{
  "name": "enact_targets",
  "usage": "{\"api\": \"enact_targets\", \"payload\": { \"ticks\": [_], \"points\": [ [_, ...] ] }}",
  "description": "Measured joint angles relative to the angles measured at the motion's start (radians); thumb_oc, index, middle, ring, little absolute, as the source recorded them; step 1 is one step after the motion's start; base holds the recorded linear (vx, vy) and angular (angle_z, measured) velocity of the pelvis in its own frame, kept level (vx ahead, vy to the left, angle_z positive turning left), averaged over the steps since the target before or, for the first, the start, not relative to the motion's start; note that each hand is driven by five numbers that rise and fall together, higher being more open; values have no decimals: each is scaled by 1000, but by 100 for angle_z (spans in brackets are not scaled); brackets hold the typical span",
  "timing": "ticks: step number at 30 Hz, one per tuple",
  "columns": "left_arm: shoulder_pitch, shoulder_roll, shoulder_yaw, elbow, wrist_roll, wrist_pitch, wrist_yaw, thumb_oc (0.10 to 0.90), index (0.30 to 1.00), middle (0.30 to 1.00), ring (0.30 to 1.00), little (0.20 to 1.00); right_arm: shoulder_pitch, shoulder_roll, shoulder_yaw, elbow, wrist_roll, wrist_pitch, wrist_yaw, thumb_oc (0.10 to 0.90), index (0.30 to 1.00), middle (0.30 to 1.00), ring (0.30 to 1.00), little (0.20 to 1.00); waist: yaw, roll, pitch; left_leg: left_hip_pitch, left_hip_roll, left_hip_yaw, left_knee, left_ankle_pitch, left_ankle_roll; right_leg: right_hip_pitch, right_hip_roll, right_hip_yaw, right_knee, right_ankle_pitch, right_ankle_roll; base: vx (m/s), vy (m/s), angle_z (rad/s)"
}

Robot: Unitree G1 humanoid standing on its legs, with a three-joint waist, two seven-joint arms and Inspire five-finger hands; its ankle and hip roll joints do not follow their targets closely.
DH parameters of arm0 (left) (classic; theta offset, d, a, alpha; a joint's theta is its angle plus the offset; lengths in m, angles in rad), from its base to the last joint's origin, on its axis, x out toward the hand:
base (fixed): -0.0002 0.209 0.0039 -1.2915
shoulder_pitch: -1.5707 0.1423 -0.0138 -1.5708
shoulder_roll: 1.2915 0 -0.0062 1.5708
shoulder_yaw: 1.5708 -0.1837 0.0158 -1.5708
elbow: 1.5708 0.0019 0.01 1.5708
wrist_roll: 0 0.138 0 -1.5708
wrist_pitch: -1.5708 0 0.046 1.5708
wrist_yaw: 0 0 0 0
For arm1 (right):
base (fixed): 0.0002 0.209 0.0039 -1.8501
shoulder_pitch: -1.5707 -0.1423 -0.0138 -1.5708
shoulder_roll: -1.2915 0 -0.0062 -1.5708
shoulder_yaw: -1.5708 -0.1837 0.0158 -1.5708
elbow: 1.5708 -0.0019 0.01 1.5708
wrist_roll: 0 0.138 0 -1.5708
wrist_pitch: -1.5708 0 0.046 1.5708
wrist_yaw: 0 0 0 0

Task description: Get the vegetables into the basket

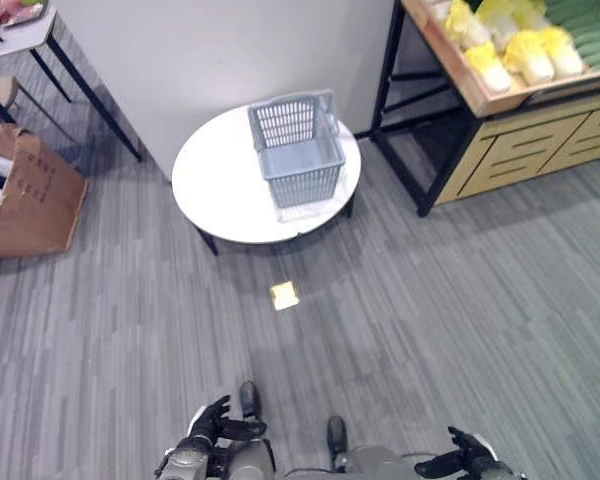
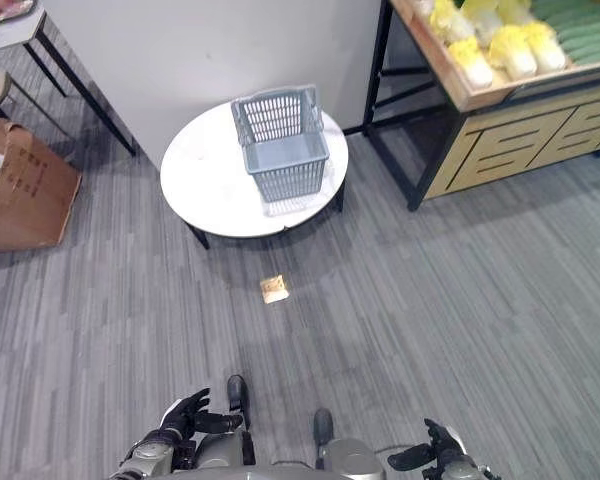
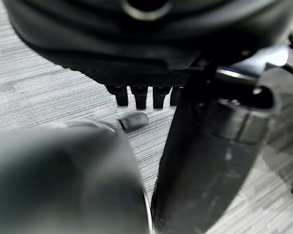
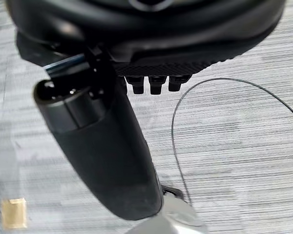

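Left hand (image 1: 212,418) and right hand (image 1: 458,455): both low at the near edge of the head views, over grey floor (image 1: 450,330), well apart from each other. In each wrist view the fingers (image 3: 139,96) run straight in a row with the thumb (image 4: 100,151) standing out beside them; both hands are relaxed and hold nothing. A small yellowish scrap (image 1: 284,295) lies on the floor between the hands and the table. Round white table (image 1: 205,180): stands ahead against a pale wall (image 1: 200,50). Grey basket (image 1: 298,150): upright on the table's right half, its front reaching the table's near right edge, handle raised at the back; nothing shows inside it. Vegetables (image 1: 525,48): pale yellow-green cabbages lying in a wooden shelf (image 1: 480,100) at far right, well apart from the basket, with green produce beside them. Cardboard box (image 1: 30,195): on the floor at far left.
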Motion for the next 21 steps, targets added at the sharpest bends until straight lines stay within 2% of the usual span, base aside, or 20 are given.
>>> {"api": "enact_targets", "payload": {
  "ticks": [1, 2, 4, 6, 7, 8, 10, 11, 12, 14, 15, 16, 17, 18, 21],
  "points": [
    [7, -4, -4, -40, 3, 17, 4, 900, 1000, 1000, 1000, 1000, 5, -2, 1, -7, 0, 0, 2, 900, 1000, 1000, 1000, 1000, -10, 3, -7, -2, -27, 19, 9, 2, 40, 1, -16, 23, 1, 4, 2, 206, 301, -53],
    [21, 0, -23, -83, 5, 24, 4, 900, 1000, 1000, 1000, 1000, -1, -4, 1, -10, -1, 2, 6, 900, 1000, 1000, 1000, 1000, -21, 4, -9, -2, -56, 24, -1, 7, 62, 2, -35, 33, 3, -1, 9, 201, 288, -50],
    [8, -1, -37, -64, 22, 2, -4, 900, 1000, 1000, 1000, 1000, -4, -1, 0, -19, -1, 12, 9, 900, 1000, 1000, 1000, 1000, -27, 0, -6, 17, -105, 69, -14, 1, 105, -24, -84, 49, 55, -24, 45, 115, 181, -40],
    [-24, 18, -40, -39, 25, 6, -2, 900, 1000, 1000, 1000, 1000, -1, 25, 1, -49, 0, 11, 15, 900, 1000, 1000, 1000, 1000, -36, 1, -7, 35, -111, 75, -20, -14, 134, -82, -94, 34, 184, -31, 73, 89, 172, -23],
    [-29, 37, -42, -30, 25, 6, 0, 900, 1000, 1000, 1000, 1000, -1, 47, 1, -58, 0, 10, 17, 900, 1000, 1000, 1000, 1000, -42, -7, -8, 45, -118, 80, -4, -33, 157, -95, -106, 32, 234, -23, 93, 92, 207, -16],
    [-33, 57, -51, -32, 25, 5, 1, 900, 1000, 1000, 1000, 1000, -5, 60, 1, -71, -1, 8, 17, 900, 1000, 1000, 1000, 1000, -38, -18, -7, 56, -131, 106, 3, -43, 172, -121, -123, 36, 293, -23, 105, 83, 188, -29],
    [-70, 94, -57, 5, 28, 3, -15, 900, 1000, 1000, 1000, 1000, -33, 56, 0, -81, 0, 5, 14, 900, 1000, 1000, 1000, 1000, -25, -23, -3, 67, -145, 141, 0, -55, 189, -186, -142, 15, 409, -18, 123, 102, 205, -47],
    [-81, 108, -57, 29, 25, 21, 1, 900, 1000, 1000, 1000, 1000, -43, 52, 0, -99, 1, 4, 8, 900, 1000, 1000, 1000, 1000, -21, -20, 0, 81, -152, 162, -9, -64, 202, -220, -156, -8, 478, -14, 129, 127, 212, -35],
    [-66, 121, -58, -15, 16, 42, 22, 900, 1000, 1000, 1000, 1000, -41, 46, 1, -119, 0, 2, 3, 900, 1000, 1000, 1000, 1000, -20, -17, 2, 88, -161, 163, -4, -74, 216, -236, -178, -41, 524, -16, 134, 132, 148, -25],
    [-22, 131, -67, -129, 3, 29, 23, 900, 1000, 1000, 1000, 1000, -41, 12, -1, -135, 1, 4, -1, 900, 1000, 1000, 1000, 1000, -6, -1, 15, 118, -170, 164, -6, -112, 264, -251, -227, -153, 574, -49, 148, 173, 90, -19],
    [-27, 118, -67, -125, 3, 12, 24, 900, 1000, 1000, 1000, 1000, -44, -3, -1, -137, 1, 4, -4, 900, 1000, 1000, 1000, 1000, 1, 10, 23, 127, -171, 164, -9, -124, 266, -257, -248, -198, 564, -74, 146, 270, -8, -55],
    [-40, 97, -48, -77, 3, 4, 24, 900, 1000, 1000, 1000, 1000, -63, 1, 1, -158, 1, -21, -3, 900, 1000, 1000, 1000, 1000, -13, 19, 30, 137, -160, 184, -9, -144, 252, -295, -250, -182, 444, -70, 150, 159, -55, -50],
    [-53, 79, -37, -40, 3, 8, 24, 900, 1000, 1000, 1000, 1000, -68, 4, 8, -165, 3, -21, -2, 900, 1000, 1000, 1000, 1000, -27, 15, 35, 142, -155, 181, -7, -154, 251, -310, -255, -187, 376, -61, 154, 225, -87, -60],
    [-56, 69, -31, -13, 3, 9, 24, 900, 1000, 1000, 1000, 1000, -84, 9, 14, -169, 10, -20, -6, 900, 1000, 1000, 1000, 1000, -29, 11, 40, 149, -148, 184, -11, -170, 215, -330, -257, -195, 308, -39, 158, 131, -66, -25],
    [-40, 59, -17, -3, 3, 13, 19, 900, 1000, 1000, 1000, 1000, -80, 32, 38, -193, 37, -19, -9, 900, 1000, 1000, 1000, 1000, -49, -44, 53, 173, -148, 184, -17, -170, 180, -352, -289, -202, 79, 126, 168, 238, -128, 2]
  ]
}}
